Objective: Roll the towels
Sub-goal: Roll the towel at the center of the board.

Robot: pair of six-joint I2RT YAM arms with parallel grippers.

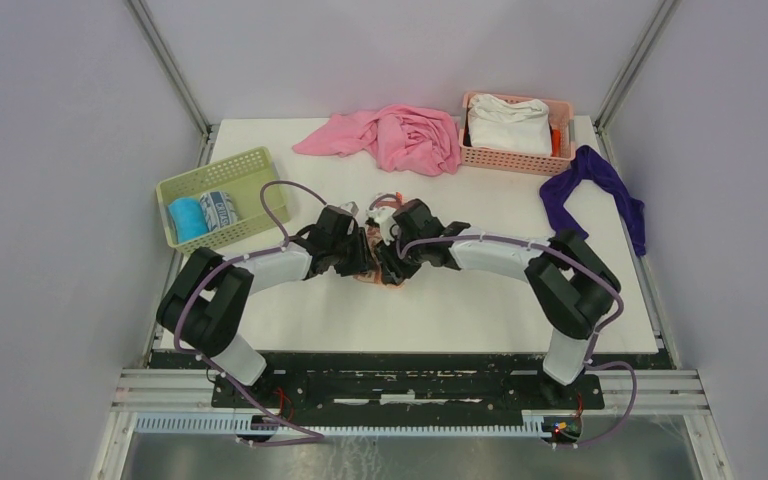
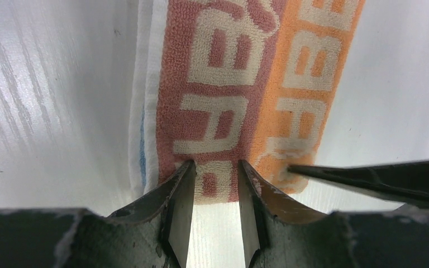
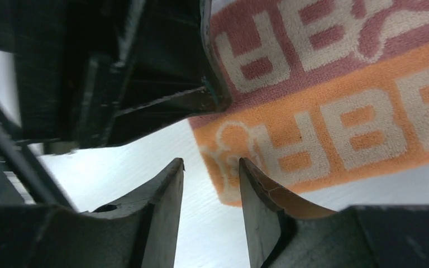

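Two black grippers meet at the centre of the white table (image 1: pixel 460 300). Both are lowered to the near end of one cream cloth towel with red-brown and orange lettered bands (image 2: pixel 223 84).

1. Towel on the table. It lies flat and unrolled as a narrow folded strip. From overhead it is almost fully hidden under the two wrists. In the left wrist view it runs from bottom centre to the top edge, with white layers showing along its left side.

2. Left gripper (image 2: pixel 215 167). Its fingers stand apart, with the tips at the towel's end on the red-brown band. Nothing is pinched, so the hand is released.

3. Right gripper (image 3: pixel 211 164). Its fingers also stand apart over bare table, and this hand is released too. The towel's orange corner lies just beside the finger on the right of the frame. In the left wrist view, one of its fingers enters from the right edge and its tip touches the end of the orange band.

4. Finished towels. A green mesh plastic basket (image 1: pixel 225 163) at the left of the overhead frame holds a rolled bright blue towel (image 1: pixel 188 218). Touching it is a rolled white towel with dark print (image 1: pixel 220 208).

5. Other items:
- A crumpled pink cloth (image 1: pixel 400 135) lies at upper centre.
- A salmon plastic basket (image 1: pixel 515 160) at upper right holds a folded white cloth (image 1: pixel 508 122).
- A purple cloth (image 1: pixel 600 180) lies at the right.
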